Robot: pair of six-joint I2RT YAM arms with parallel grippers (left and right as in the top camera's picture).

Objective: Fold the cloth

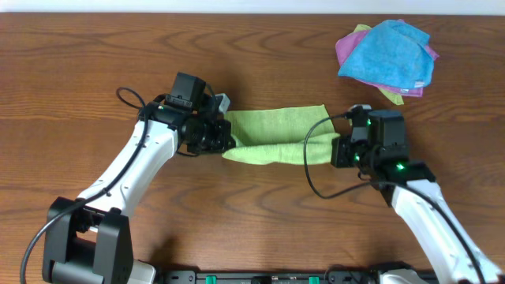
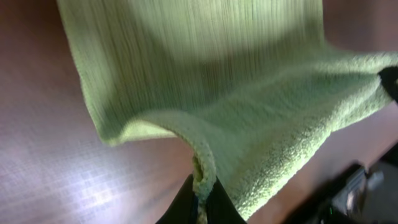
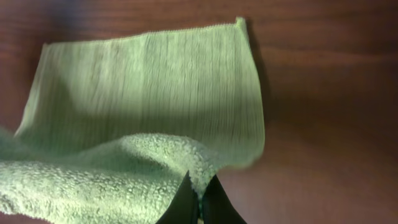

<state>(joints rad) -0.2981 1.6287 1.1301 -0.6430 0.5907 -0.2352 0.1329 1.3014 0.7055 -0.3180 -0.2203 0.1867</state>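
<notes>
Right, from the near edge of the tabletop, 2 arms reach inward, 1 from each side, and meet the cloth around the middle. The left fingers are clenched on the cloth's left end, and the left wrist view shows a nub of green terry pinched tight between them. On the other side, the right fingers are clamped on the right end. It's the same story in the right wrist view, a corner of hem squeezed in the tips.

So both nearer corners are held, and that looks deliberate: with 2 corners gripped at once, the near edge rises as 1 straight line instead of sagging or twisting. And you can see it. The near half is lifted and curling over, fluffy side showing, while the far half lies flat on the wood.

My read is that this is the middle of a fold in half, with the near edge due to travel across and land on the far edge.

Further back, by the far right corner, a blue cloth sits heaped on a purple cloth, well apart and not involved.
</notes>
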